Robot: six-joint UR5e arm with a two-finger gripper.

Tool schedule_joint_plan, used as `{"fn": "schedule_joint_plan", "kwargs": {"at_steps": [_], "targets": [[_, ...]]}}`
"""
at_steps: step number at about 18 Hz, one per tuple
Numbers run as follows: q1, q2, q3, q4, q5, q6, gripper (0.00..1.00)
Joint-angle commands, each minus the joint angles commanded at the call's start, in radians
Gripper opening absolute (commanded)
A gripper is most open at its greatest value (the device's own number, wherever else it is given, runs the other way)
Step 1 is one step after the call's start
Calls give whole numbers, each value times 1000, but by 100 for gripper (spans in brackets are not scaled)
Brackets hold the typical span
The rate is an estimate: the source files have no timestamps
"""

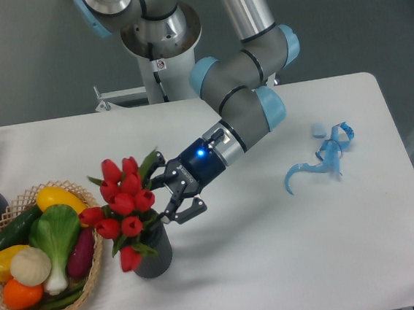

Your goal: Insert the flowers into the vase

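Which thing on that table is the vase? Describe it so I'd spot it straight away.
Start at the wicker basket of vegetables on the table's left side. Just right of it stands the vase, a dark grey cylinder with red tulips rising from its mouth. It is the only dark, upright container there; the gripper hangs beside it.

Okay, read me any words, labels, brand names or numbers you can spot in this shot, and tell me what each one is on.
Nothing reads clearly.
White lettering on the black body of the gripper: too small and blurred to read.
Small red-and-white sticker on the robot's base column: too small to read.
No text shows on the flowers, the vase, the wicker basket or the table.
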Motion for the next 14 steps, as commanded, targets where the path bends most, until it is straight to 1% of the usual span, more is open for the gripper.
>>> {"fn": "schedule_joint_plan", "kwargs": {"at_steps": [2,6,8,11,12,14], "targets": [[3,2,-3,0,0,-2,100],[46,18,-38,3,-2,3,100],[86,41,-58,2,0,2,100],[156,98,-101,-2,0,2,100],[178,109,-106,-2,3,2,100],[225,112,-107,-2,5,0,100]]}}
